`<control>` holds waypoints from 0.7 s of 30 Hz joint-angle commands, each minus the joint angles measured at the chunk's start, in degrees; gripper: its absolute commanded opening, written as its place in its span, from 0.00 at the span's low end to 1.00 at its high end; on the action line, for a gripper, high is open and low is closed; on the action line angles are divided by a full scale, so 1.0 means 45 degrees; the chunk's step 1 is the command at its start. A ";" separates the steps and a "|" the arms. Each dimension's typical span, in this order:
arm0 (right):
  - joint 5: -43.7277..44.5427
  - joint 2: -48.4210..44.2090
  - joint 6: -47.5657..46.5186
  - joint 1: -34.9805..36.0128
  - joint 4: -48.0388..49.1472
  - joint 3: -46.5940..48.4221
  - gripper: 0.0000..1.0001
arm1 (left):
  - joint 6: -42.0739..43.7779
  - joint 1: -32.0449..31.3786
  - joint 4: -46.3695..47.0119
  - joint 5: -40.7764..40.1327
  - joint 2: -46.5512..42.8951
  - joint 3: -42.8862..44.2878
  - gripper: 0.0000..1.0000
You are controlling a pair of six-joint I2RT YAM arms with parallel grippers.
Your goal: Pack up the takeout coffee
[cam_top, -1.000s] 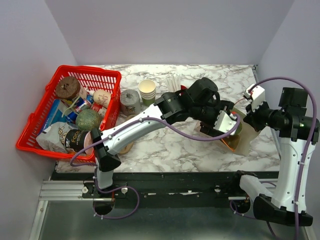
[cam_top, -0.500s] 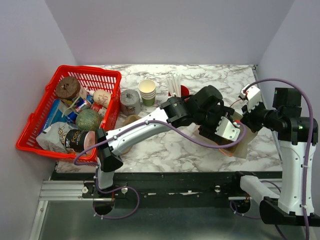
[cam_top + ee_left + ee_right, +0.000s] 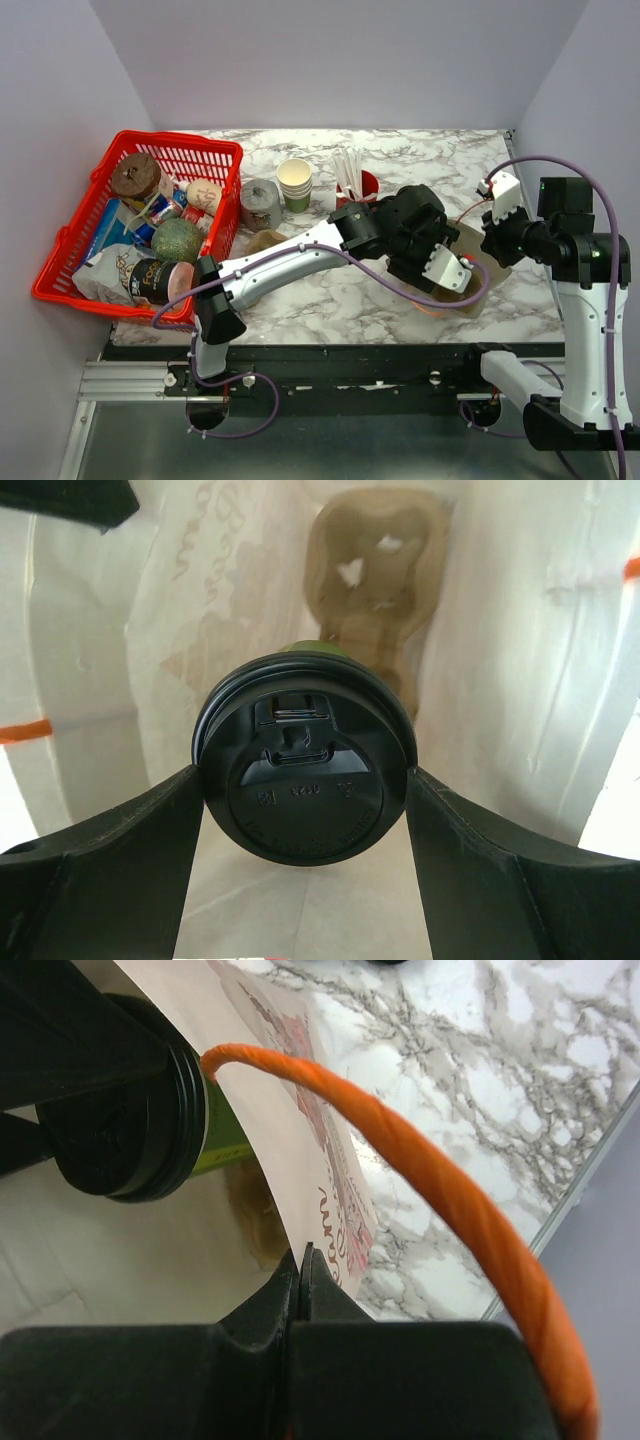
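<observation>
The takeout coffee (image 3: 304,792), an olive-green cup with a round black lid, is held tilted, lid up, inside a cream paper bag (image 3: 500,630). My left gripper (image 3: 303,776) reaches into the bag, and its two fingers press the lid rim from both sides. In the top view the left gripper (image 3: 443,270) is inside the mouth of the bag (image 3: 478,288) and hides the cup. My right gripper (image 3: 301,1256) is shut on the bag's printed edge (image 3: 330,1175), beside the orange handle (image 3: 430,1175). The cup (image 3: 130,1110) shows there too. In the top view the right gripper (image 3: 493,240) is at the bag's far side.
A red basket (image 3: 62,240) full of groceries stands at the left. Stacked lidless paper cups (image 3: 295,183), a grey tin (image 3: 260,204) and a red cup of white straws (image 3: 362,182) stand at the back. The table's right edge runs close to the bag.
My left gripper has moved down and slightly left, taking the cup deeper into the bag. The right gripper has hardly moved, with the bag's edge still in it.
</observation>
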 commanded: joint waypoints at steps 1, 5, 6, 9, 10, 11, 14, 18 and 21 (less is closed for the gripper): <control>0.0359 -0.0472 0.0947 0.0129 -0.0621 -0.0479 0.00 | 0.0496 -0.0134 0.0169 -0.0757 0.0066 -0.0468 0.00; 0.0280 -0.0883 0.1435 0.0148 0.0217 -0.1026 0.00 | 0.0632 -0.0134 0.0072 -0.0758 0.0007 -0.0839 0.00; 0.0260 -0.0922 0.1629 0.0129 0.0375 -0.1066 0.00 | 0.0807 -0.0134 -0.0044 -0.0719 0.0027 -0.0859 0.00; 0.0202 -0.0826 0.1865 0.0148 0.0786 -0.0911 0.01 | 0.1003 -0.0115 -0.0260 -0.0660 0.0066 -0.0937 0.00; 0.0124 -0.0729 0.1924 0.0129 0.0825 -0.0716 0.01 | 0.1062 -0.0096 -0.0260 -0.0640 0.0066 -0.0957 0.00; 0.0066 -0.0631 0.1963 0.0148 0.0980 -0.0637 0.01 | 0.1082 -0.0076 -0.0260 -0.0602 0.0066 -0.1015 0.00; -0.0091 -0.0358 0.2236 0.0616 0.1313 -0.0287 0.01 | 0.1296 -0.0037 -0.0144 -0.0620 0.0105 -0.0957 0.00; -0.0092 -0.0006 0.2315 0.0967 0.1392 0.0027 0.00 | 0.1764 0.0080 0.0227 -0.0757 0.0105 -0.0918 0.00; -0.0033 0.0093 0.2549 0.1279 0.1353 0.0222 0.01 | 0.2097 0.0119 0.0364 -0.0796 0.0144 -0.0859 0.00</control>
